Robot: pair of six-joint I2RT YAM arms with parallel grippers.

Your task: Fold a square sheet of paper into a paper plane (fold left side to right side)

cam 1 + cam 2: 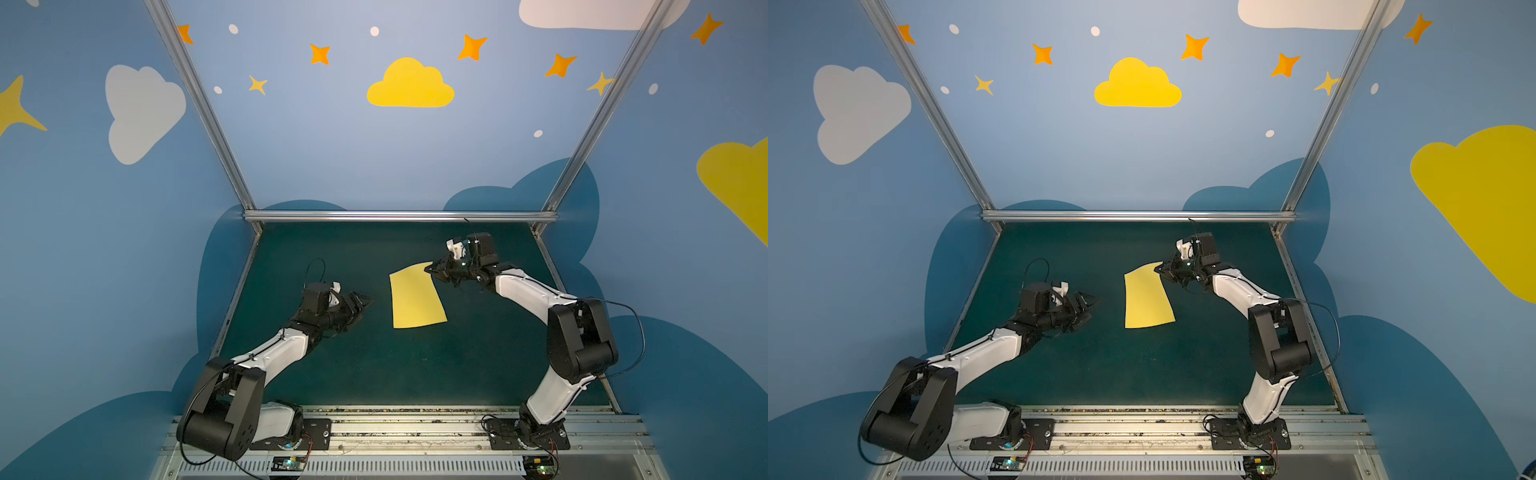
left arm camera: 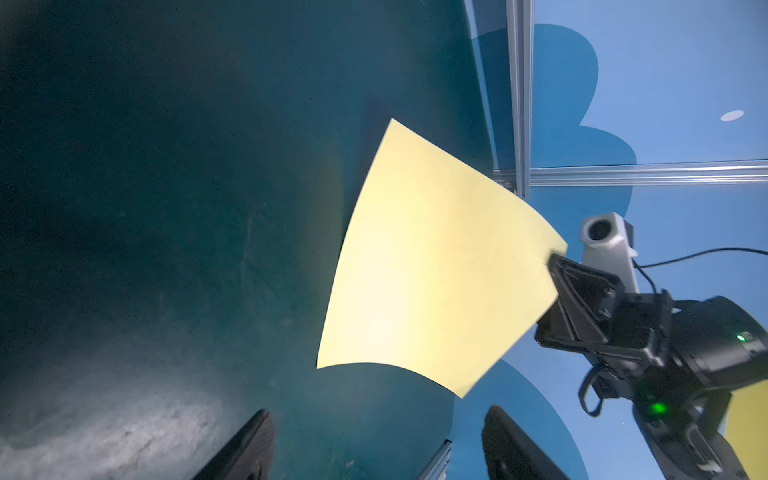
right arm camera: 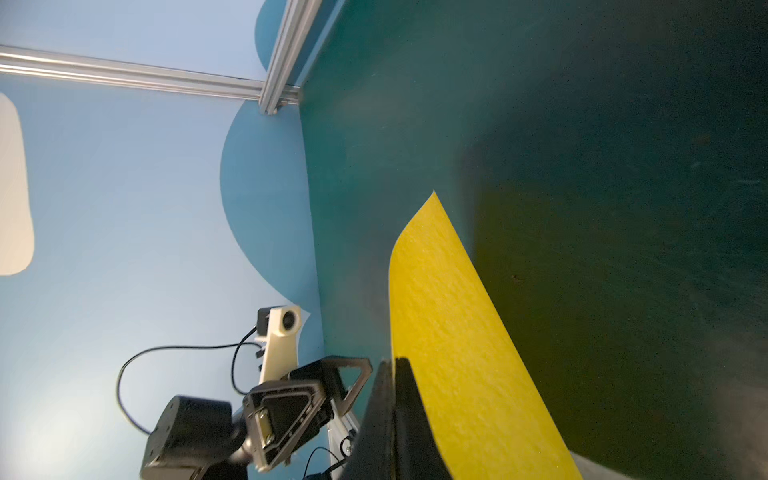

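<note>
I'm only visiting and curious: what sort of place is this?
Likely a robot test booth: left arm and right arm bolted to a rail, a green mat inside an aluminium frame, and blue walls painted with clouds.

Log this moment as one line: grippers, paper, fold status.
square sheet of paper: curved, corner lifted, no fold visible | right gripper: shut on its far right corner | left gripper: open, left of it, not touching
</note>
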